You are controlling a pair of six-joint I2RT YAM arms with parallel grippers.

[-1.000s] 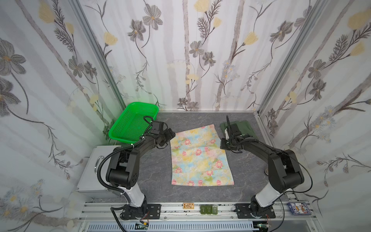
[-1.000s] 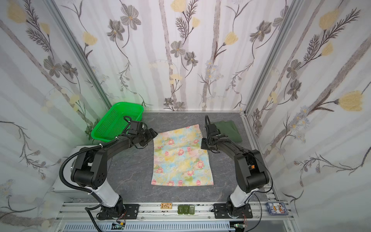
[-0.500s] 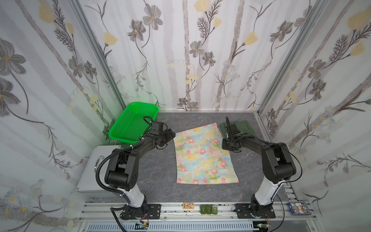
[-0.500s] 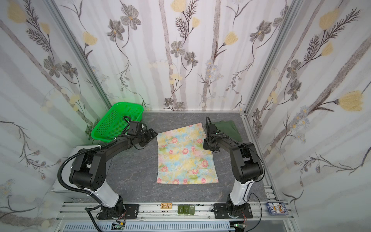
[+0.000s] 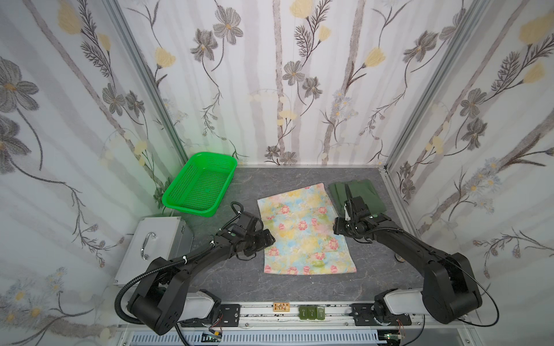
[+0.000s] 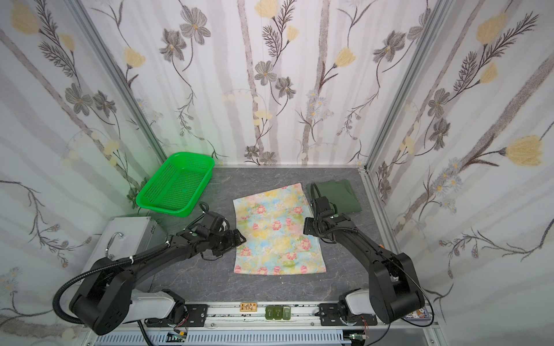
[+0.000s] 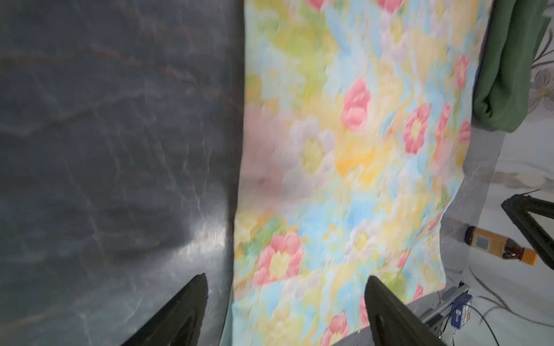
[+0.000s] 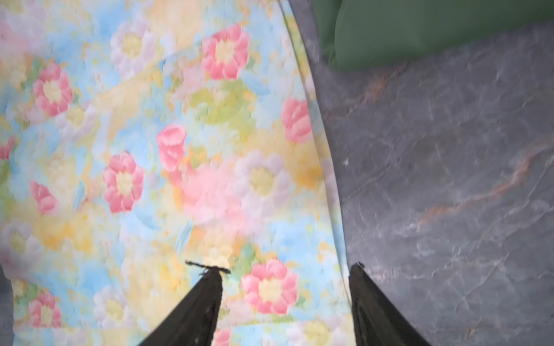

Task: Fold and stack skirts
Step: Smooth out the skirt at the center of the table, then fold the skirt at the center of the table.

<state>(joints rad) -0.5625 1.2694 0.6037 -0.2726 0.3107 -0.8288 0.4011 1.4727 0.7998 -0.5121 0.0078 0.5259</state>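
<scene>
Low, either side of floral skirt [image 5: 302,230]: left gripper [image 7: 286,277], right gripper [image 8: 283,267], both wide, empty.

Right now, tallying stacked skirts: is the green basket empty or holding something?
Empty: the green basket shows only its bare perforated floor; the floral skirt and olive skirt lie on the table.

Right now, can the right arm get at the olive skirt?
Probably yes. The olive skirt lies folded just beyond the right gripper, which hangs open and empty over the floral skirt at its edge. Nothing sits on the olive one, though the wrist would likely have to swing round toward it.
</scene>
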